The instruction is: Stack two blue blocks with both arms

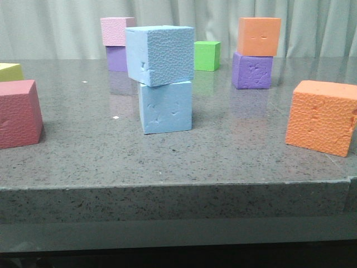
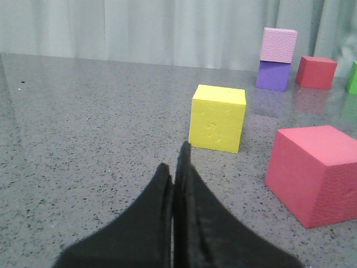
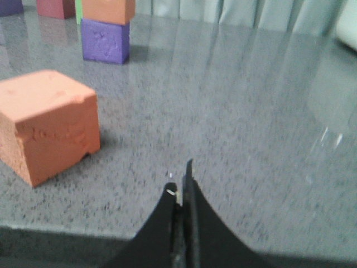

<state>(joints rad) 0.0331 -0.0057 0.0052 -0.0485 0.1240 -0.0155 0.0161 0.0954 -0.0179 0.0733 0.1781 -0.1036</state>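
Now the pebbly blue block (image 1: 160, 54) sits skewed atop the smooth one (image 1: 165, 106).
Both claws, left (image 2: 177, 162) and right (image 3: 181, 178), pressed closed, empty; red cube (image 1: 19, 113), orange cube (image 1: 322, 116) flank the stack.

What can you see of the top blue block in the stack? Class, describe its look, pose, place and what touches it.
The top blue block is a light sky-blue cube that looks like foam, with a pebbly surface and a small nick on its left face. It rests on the lower blue block, twisted slightly against it and overhanging on the left. Nothing else touches it, and no gripper shows near it in the front view. It stands mid-table, in front of the pink-on-purple stack.
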